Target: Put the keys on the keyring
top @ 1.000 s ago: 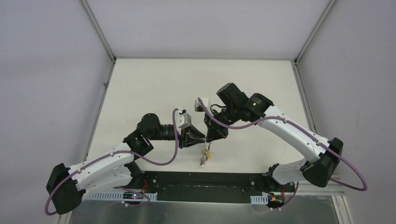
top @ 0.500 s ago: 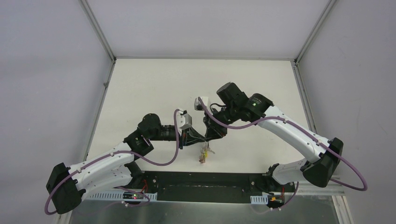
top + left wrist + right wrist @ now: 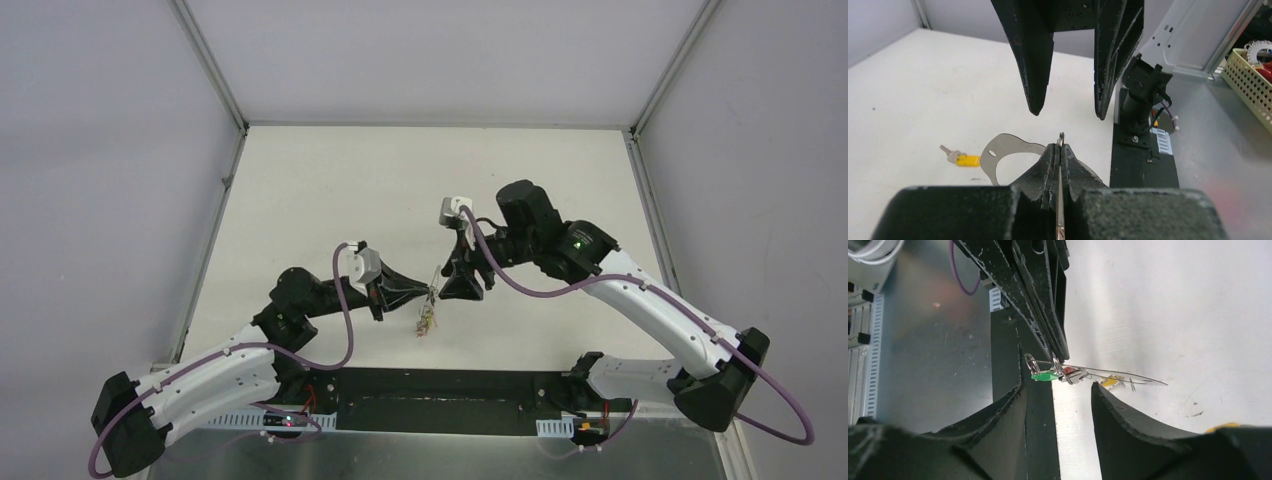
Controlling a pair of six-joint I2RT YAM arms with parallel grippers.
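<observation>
From above, your left gripper [image 3: 428, 292] and right gripper [image 3: 447, 290] meet nose to nose over the near part of the table [image 3: 330, 190]. Both are raised off it, so the keys [image 3: 426, 321] dangle freely just below the left tips. That height likely keeps the bunch clear of the surface while you work.

In the left wrist view, the left gripper is clamped tight on a thin metal edge. The flat grey keyring [image 3: 998, 149] spreads out behind and below its fingers. I judge that edge to be part of the loop, held steady as your anchor. The right gripper's jaws stand parted directly ahead, with nothing between them. One yellow-tagged key [image 3: 961, 158] seems to hang in the air with the bunch off to the left, right beside the loop.

In the right wrist view, your parted jaws frame the bunch. A green tag [image 3: 1043, 376] and silvery keys hang right at the left tips, just beyond your own. The keyring runs edge-on to the right. You cannot tell whether every key here is threaded.
</observation>
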